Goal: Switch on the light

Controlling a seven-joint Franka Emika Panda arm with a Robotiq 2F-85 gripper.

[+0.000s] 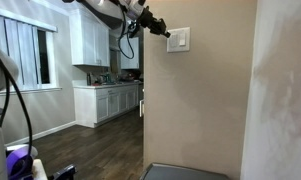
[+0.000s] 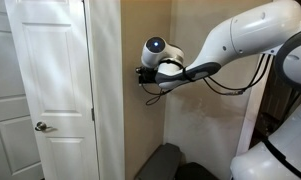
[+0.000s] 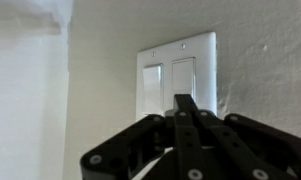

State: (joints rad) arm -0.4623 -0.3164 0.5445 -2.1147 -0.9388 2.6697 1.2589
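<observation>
A white double rocker light switch plate (image 3: 176, 72) is fixed to the beige wall; it also shows in an exterior view (image 1: 178, 39). My gripper (image 3: 184, 106) is shut, its black fingers pressed together with nothing between them. The fingertips point at the upper part of the left rocker, very close to it or touching it. In an exterior view the gripper (image 1: 166, 33) reaches the plate's side. In the other exterior view the gripper (image 2: 140, 75) meets the wall corner, and the switch is hidden there.
A white door (image 2: 45, 95) with a handle stands beside the wall corner. White kitchen cabinets (image 1: 108, 102) and a dark wood floor lie beyond the wall. The robot's cables (image 1: 125, 45) hang near the wrist.
</observation>
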